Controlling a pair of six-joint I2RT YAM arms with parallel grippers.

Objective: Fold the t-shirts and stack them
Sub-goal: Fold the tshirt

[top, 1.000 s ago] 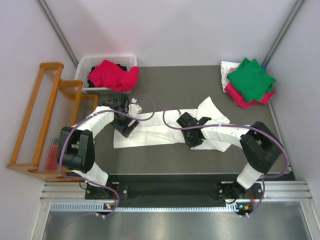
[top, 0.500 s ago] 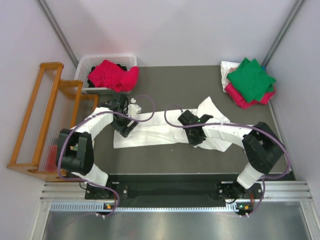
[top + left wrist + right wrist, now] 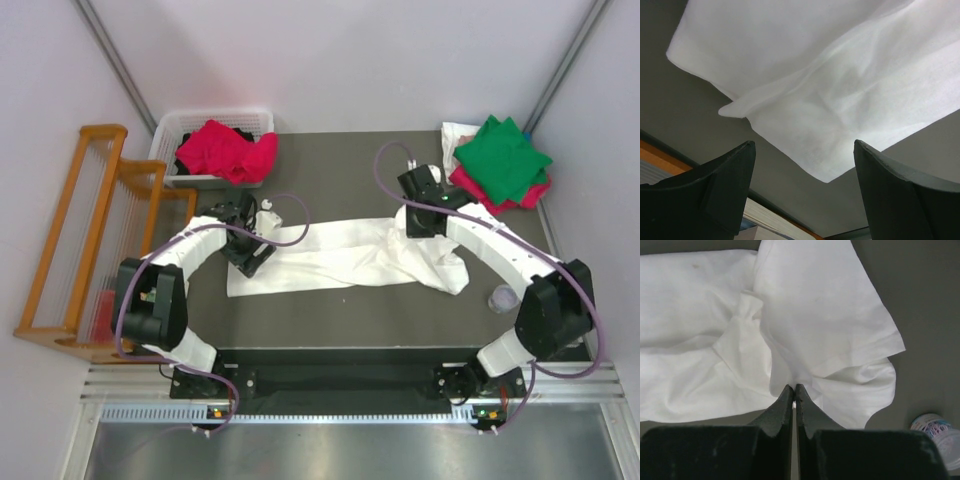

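On dark counter (image 3: 340, 170): large white cloth t-shirt (image 3: 320, 258), mid-fold, right tool (image 3: 794, 390) clamped on its bunched end, left tool (image 3: 802, 147) apart over opposite hem; next, probably carry that end a little to the back right and let go.

place: a robot lab, a boxed-in test cell, def not somebody's laundry room
walls: plain pale panels (image 3: 330, 60) closing in three sides, with bare grey metal posts (image 3: 115, 65) running up the corners
bench: dark matte table (image 3: 330, 170), with an aluminium rail (image 3: 350, 385) and sheet metal along the near edge
hardware: left arm (image 3: 190, 240) and right arm (image 3: 490, 240) mounted at that near edge, purple cables (image 3: 377, 168) looping loose off them
props: a white t-shirt (image 3: 320, 260) laid out on the table, folded t-shirts (image 3: 500, 155) piled in the far right corner, a white slotted basket (image 3: 215, 113) and a wooden rack (image 3: 90, 230) on the left, so it's laundry gear staged on a rig
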